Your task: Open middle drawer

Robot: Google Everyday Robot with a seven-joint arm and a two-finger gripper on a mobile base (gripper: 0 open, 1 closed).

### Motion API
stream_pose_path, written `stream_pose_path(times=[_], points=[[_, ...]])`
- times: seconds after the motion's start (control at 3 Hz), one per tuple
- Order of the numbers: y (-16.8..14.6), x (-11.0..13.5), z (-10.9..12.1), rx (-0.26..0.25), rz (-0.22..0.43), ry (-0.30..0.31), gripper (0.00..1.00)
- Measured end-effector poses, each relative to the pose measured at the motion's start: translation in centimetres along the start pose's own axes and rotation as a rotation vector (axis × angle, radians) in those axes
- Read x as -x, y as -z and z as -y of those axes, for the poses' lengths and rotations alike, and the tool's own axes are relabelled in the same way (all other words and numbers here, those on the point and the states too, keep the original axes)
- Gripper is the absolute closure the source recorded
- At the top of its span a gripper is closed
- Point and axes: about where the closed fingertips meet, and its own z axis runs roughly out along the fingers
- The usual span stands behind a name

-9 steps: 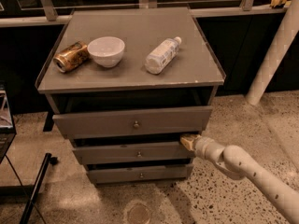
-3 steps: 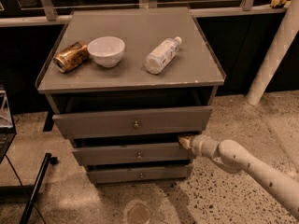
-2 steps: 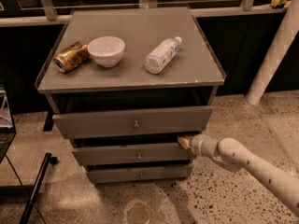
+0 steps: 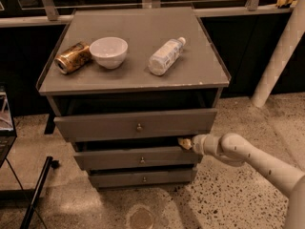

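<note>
— Edging left, that's what the pale two-finger hand [image 4: 184,143] has done since a few seconds back, only a touch. The middle drawer has slid out slightly; everything else sits where it was.

— So where is it?

— Right at the upper right corner of the grey flat-fronted middle drawer [image 4: 109,159], in the dark gap under the taller, wider top drawer front [image 4: 95,126]. Whether it's open or closed, or has hold of anything, I can't tell from here.

— And the drawer itself?

— Second of the three under the grey counter [image 4: 143,27], with the shortest bottom drawer front [image 4: 114,179] below it. Its small round metal knob [image 4: 142,161] is in the middle of the panel, well to the left of the hand.

— What's up top?

— A dented gold can [image 4: 72,57] lies on its side at the left, just beside a round white bowl [image 4: 108,51]. To the right of the bowl, a clear plastic bottle with a white label [image 4: 166,56] lies on its side. The white jointed arm [image 4: 248,157] reaches in from the lower right, above the speckled stone floor [image 4: 228,199].
</note>
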Motion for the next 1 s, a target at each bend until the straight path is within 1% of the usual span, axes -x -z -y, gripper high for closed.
stream_pose_path(times=[0.33, 0.67, 1.0], points=[[0.1, -1.9, -0.1, 0.06, -0.084, -0.093, 1.0], [0.6, -3.1, -1.3, 0.105, -0.153, -0.16, 1.0], [0.7, -2.8, -1.3, 0.105, -0.153, -0.16, 1.0]])
